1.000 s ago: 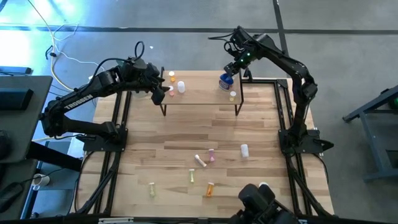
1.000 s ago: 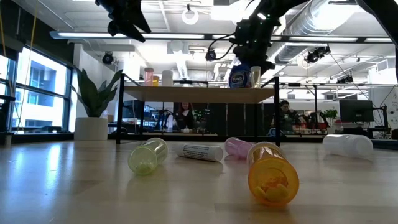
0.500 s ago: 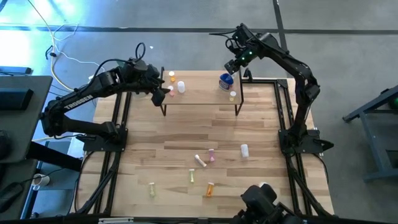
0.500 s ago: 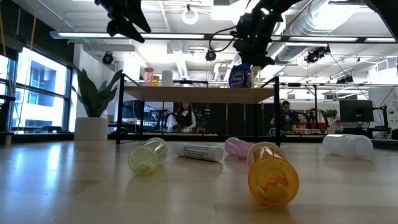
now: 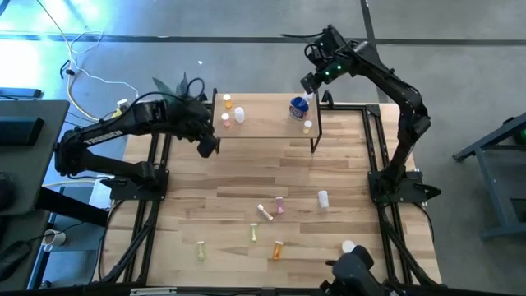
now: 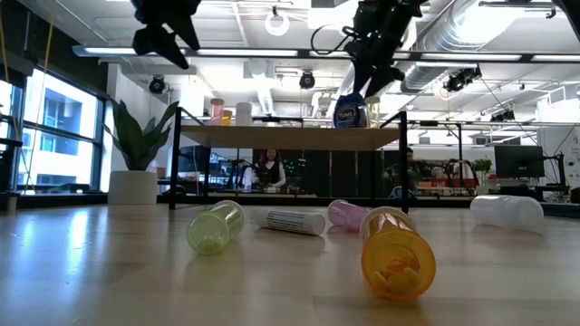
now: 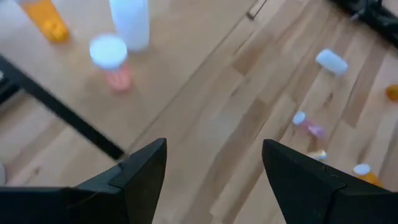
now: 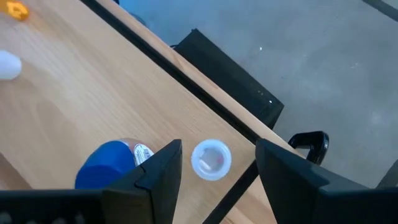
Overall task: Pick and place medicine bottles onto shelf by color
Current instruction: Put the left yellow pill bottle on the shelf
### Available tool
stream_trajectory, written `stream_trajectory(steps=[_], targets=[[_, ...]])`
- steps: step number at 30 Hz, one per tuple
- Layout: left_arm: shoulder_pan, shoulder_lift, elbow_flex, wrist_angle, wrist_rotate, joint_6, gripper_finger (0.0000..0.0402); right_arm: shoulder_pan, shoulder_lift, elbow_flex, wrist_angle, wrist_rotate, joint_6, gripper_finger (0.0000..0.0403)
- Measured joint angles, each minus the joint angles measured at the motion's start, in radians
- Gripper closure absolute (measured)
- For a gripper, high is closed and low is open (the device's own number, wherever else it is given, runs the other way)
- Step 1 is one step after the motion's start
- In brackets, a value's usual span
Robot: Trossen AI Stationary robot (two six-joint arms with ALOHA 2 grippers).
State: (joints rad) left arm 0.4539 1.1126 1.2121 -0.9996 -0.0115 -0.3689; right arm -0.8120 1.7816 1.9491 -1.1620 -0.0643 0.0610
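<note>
Your bench (image 5: 246,185) carries the shelf (image 5: 265,127) along its far edge, and that shelf is the biggest risk: it stands on thin legs, and the left pincer (image 5: 209,147) hangs just off its left front corner, so a careless swing there could jar it and topple the bottles standing on it. Watch the blue bottle (image 5: 298,108) too, near the shelf's right end. The right pincer (image 5: 307,82) is above the far right edge, close by, and a descent slightly off line would, I judge, knock it or the small white-capped bottle (image 8: 211,159) beside it off the back edge.

Both pincers are partly open and hold nothing.

The bottles left to sort lie on their sides near the bench's front edge, well apart from both pincers: a white one (image 5: 323,197), a pink one (image 5: 280,205), an orange one (image 5: 278,249) and two yellow-green ones (image 5: 200,250). Being round, they may roll away if you nudge before closing.
</note>
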Motion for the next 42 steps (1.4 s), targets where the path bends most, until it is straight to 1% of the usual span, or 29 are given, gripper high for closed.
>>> stream_trajectory(steps=[3, 5, 12, 16, 19, 21, 24, 28, 31, 36, 39, 42], targets=[[-0.053, 0.000, 0.000, -0.054, -0.052, -0.071, 0.0149, 0.001, -0.018, 0.000, -0.004, 0.000, 0.016, 0.0208], [-0.087, 0.000, 0.000, -0.097, -0.076, -0.146, 0.0149, 0.007, -0.031, 0.000, -0.019, 0.000, 0.032, 0.0208], [-0.232, 0.000, 0.000, -0.243, -0.103, -0.433, 0.0149, 0.011, -0.083, 0.000, -0.067, -0.001, 0.080, 0.0208], [-0.346, 0.000, 0.000, -0.303, -0.133, -0.590, 0.0149, 0.020, -0.109, 0.000, -0.069, 0.000, 0.145, 0.0208], [-0.449, 0.000, 0.000, -0.321, -0.137, -0.717, 0.0149, 0.037, -0.121, 0.000, -0.069, -0.001, 0.187, 0.0208], [-0.527, 0.000, -0.002, -0.331, -0.158, -0.813, 0.0149, 0.055, -0.122, 0.000, -0.070, -0.005, 0.213, 0.0208], [-0.655, -0.001, -0.037, -0.330, -0.180, -0.985, 0.0149, 0.081, -0.122, 0.000, -0.090, -0.006, 0.230, 0.0208], [-0.825, -0.001, -0.101, -0.317, -0.176, -1.210, 0.0149, 0.130, -0.122, 0.000, -0.108, -0.005, 0.235, 0.0208], [-0.931, -0.001, -0.146, -0.228, -0.191, -1.341, 0.0149, 0.165, -0.122, 0.000, -0.117, -0.005, 0.256, 0.0208], [-1.055, 0.042, -0.187, -0.102, -0.248, -1.491, 0.0149, 0.220, -0.122, 0.000, -0.118, -0.004, 0.279, 0.0208], [-1.108, 0.108, -0.191, -0.073, -0.249, -1.529, 0.0149, 0.245, -0.122, 0.000, -0.130, -0.004, 0.280, 0.0208], [-1.149, 0.189, -0.192, -0.047, -0.226, -1.572, 0.0149, 0.266, -0.122, 0.000, -0.143, -0.004, 0.282, 0.0208]])
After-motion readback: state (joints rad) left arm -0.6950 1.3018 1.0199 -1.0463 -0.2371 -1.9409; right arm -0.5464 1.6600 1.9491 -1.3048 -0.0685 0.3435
